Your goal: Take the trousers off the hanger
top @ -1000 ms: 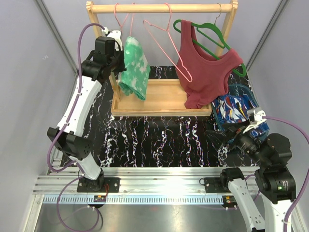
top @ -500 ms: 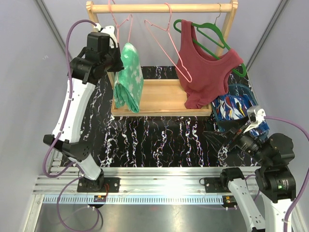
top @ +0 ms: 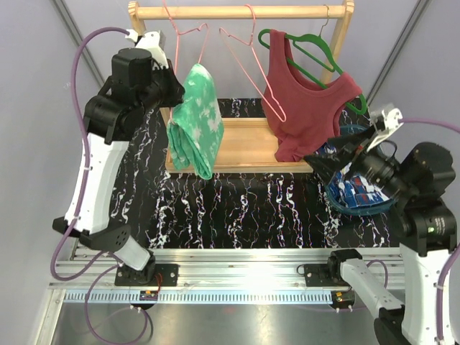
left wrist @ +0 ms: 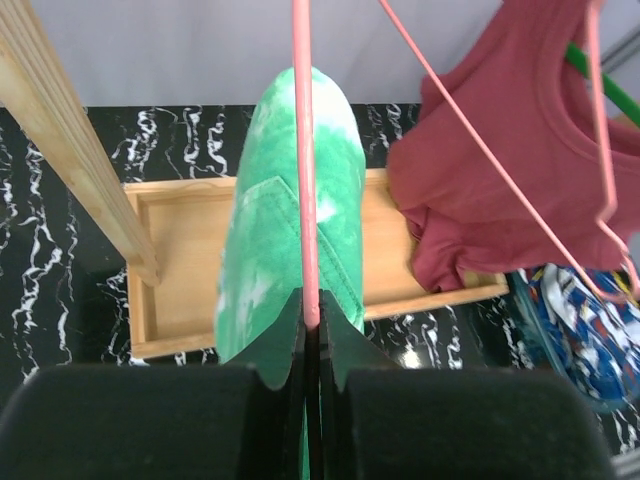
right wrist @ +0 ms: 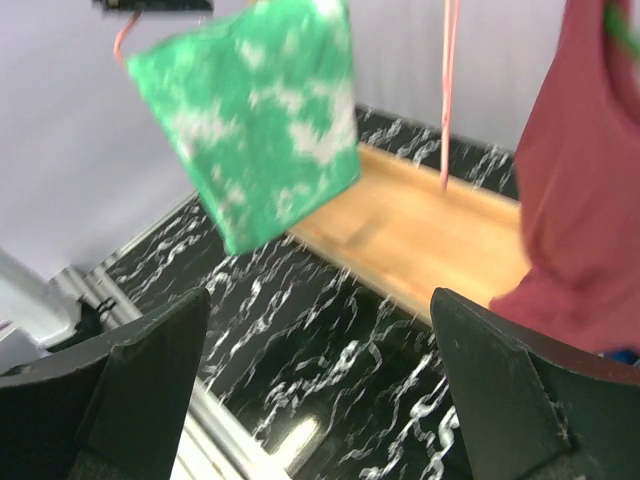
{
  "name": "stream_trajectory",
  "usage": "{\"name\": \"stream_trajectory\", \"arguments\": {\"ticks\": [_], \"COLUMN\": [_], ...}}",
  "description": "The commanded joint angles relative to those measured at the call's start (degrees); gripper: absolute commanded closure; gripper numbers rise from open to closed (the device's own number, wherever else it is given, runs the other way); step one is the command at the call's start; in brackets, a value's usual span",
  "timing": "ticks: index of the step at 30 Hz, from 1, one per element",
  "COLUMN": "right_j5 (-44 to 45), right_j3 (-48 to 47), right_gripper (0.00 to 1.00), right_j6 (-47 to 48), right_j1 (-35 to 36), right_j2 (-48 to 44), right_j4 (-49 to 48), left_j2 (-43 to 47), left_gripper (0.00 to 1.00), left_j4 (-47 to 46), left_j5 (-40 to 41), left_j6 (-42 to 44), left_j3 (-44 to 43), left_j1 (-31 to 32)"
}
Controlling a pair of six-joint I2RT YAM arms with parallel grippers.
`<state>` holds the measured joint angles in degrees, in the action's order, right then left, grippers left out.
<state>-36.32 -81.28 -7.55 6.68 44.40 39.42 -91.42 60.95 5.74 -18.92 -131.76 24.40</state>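
The green-and-white tie-dye trousers (top: pixel 195 118) hang folded over a pink wire hanger (top: pixel 188 32) at the left of the wooden rack; they also show in the left wrist view (left wrist: pixel 290 220) and the right wrist view (right wrist: pixel 255 110). My left gripper (top: pixel 175 85) is shut on that pink hanger (left wrist: pixel 305 150), just above the cloth. The blue printed cloth lies in a blue-green basket at the right, partly hidden by my right arm. My right gripper (top: pixel 332 159) is open and empty, raised above the table near the rack's right end.
The wooden rack has a rail (top: pixel 241 11) and a tray base (top: pixel 244 144). A second, bare pink hanger (top: pixel 251 65) hangs mid-rail. A dark red tank top (top: pixel 309 108) hangs on a green hanger (top: pixel 316 54) at the right. The table top (top: pixel 237 208) is black marble.
My left arm has risen and swung the pink hanger with the green trousers forward off the tray. My right arm has lifted up from the blue cloth and turned toward the rack.
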Motion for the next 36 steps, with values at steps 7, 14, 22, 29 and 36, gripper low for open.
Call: {"name": "stream_trajectory", "arguments": {"ticks": [7, 14, 22, 29, 36], "right_j5": [1.0, 17.0, 57.5, 72.6, 87.0], "right_j3": [-17.4, -19.5, -1.8, 8.0, 11.5], "right_gripper": [0.00, 0.01, 0.01, 0.01, 0.01], "right_j6": [4.7, 12.9, 15.9, 17.3, 24.8], "right_j1": [0.4, 26.4, 59.9, 73.9, 74.5], "right_j2": [13.4, 19.3, 20.1, 26.0, 31.7], "right_j4": [0.0, 2.7, -19.3, -44.4, -57.2], "left_j2": [8.5, 13.9, 20.6, 23.6, 23.1], "left_gripper": [1.00, 1.00, 1.00, 1.00, 1.00], "left_j4": [-14.4, -11.8, -13.4, -16.3, -16.4], "left_j5": [0.6, 8.4, 18.2, 27.9, 31.7], "left_j6": [-1.6, -10.8, -19.2, -23.4, -24.5], "left_j3": [2.1, 6.0, 16.5, 23.5, 22.6], "left_j1": [1.9, 4.8, 14.3, 21.4, 26.1]}}
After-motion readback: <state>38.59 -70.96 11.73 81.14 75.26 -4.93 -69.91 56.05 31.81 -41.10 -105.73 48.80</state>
